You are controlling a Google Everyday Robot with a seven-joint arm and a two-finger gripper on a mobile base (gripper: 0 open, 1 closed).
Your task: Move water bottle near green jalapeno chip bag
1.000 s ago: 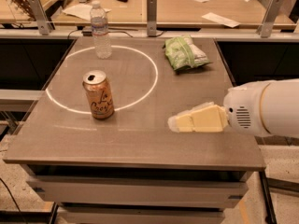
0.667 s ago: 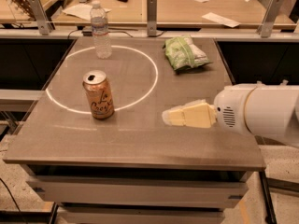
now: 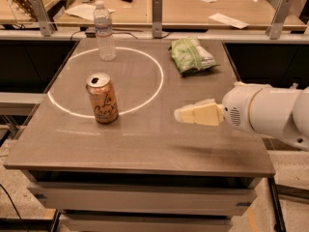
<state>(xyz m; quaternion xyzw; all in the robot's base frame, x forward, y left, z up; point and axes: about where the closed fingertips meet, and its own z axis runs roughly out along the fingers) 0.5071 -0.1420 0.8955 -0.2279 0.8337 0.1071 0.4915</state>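
The water bottle (image 3: 105, 33) is clear with a white cap and stands upright at the table's far left, on the white ring's far edge. The green jalapeno chip bag (image 3: 191, 55) lies flat at the far right of the table, well apart from the bottle. My gripper (image 3: 181, 114) has cream-coloured fingers on a white arm that reaches in from the right. It hovers over the table's right-middle, in front of the bag and far from the bottle, and holds nothing.
An orange-tan drink can (image 3: 102, 98) stands upright on the white ring's near edge on the grey table (image 3: 145, 146), left of centre. A rail with metal posts (image 3: 156, 17) runs behind the table, with a wooden desk beyond it.
My gripper has edged a little left and farther over the table. The bottle, the can and the bag have not moved.
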